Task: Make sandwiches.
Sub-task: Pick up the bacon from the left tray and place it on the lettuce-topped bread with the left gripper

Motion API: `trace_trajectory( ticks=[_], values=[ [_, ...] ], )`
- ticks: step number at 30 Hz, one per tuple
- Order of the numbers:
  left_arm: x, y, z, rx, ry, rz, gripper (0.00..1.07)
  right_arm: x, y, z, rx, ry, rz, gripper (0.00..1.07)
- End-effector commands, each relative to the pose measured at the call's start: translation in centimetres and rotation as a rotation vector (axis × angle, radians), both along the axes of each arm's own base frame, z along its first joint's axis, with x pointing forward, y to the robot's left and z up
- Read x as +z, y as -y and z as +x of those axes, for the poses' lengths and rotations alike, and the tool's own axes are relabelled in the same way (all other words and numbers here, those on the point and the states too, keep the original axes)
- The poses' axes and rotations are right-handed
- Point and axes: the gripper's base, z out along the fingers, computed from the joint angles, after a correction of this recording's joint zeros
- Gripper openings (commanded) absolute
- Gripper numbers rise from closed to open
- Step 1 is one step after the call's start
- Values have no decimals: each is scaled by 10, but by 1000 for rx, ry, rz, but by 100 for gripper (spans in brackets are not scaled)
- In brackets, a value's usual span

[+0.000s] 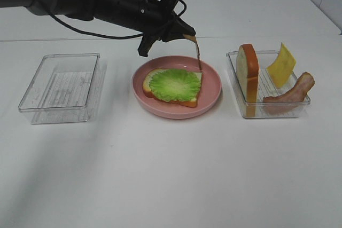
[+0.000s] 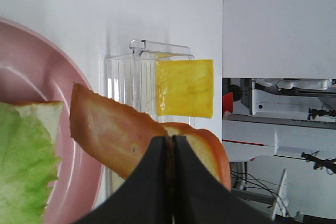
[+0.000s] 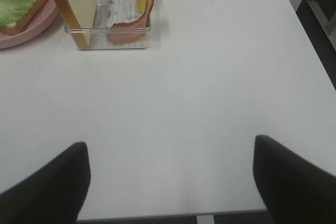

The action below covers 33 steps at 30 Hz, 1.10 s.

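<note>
The left tool [image 1: 186, 34], clamped shut on a bacon strip [image 1: 197, 53], dangles it over the pink plate [image 1: 214, 92] mid-worktop, where lettuce [image 1: 173, 84] tops a bread slice [image 1: 150, 78]. The right tool [image 3: 169, 141] (jaws wide, empty) hangs over the worktop's right side, near its front edge.

Bottom bread slice [image 1: 151, 81], white with orange-brown crust, lies flat on pink plate [image 1: 212, 86], green lettuce leaf [image 1: 173, 84] on top. Brown bacon strip [image 1: 198, 57] hangs pinched in left gripper [image 1: 184, 34] above the slice's right corner. Right tray [image 1: 275, 114]: second slice [image 1: 248, 73] upright, yellow cheese [image 1: 281, 65] leaning, another bacon strip [image 1: 291, 94] against the rim.
</note>
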Motion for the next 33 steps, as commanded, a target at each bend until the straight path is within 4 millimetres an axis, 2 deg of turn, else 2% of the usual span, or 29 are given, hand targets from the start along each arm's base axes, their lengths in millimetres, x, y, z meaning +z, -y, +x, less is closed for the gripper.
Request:
trace_trajectory(
  ticks=[1, 8, 19, 26, 33],
  values=[
    [-10, 6, 1, 6, -25, -51, 0, 0, 0, 1, 0, -1, -7, 83],
    [-26, 7, -1, -27, -66, -42, 0, 0, 0, 1, 0, -1, -7, 83],
    [-37, -2, -5, -57, -98, 131, 0, 0, 0, 1, 0, -1, -7, 83],
    [-34, -9, -5, -48, -81, 249, 0, 0, 0, 1, 0, -1, -7, 83],
    [-17, -23, -3, -21, -30, 435, 0, 0, 0, 1, 0, -1, -7, 83]
  ],
)
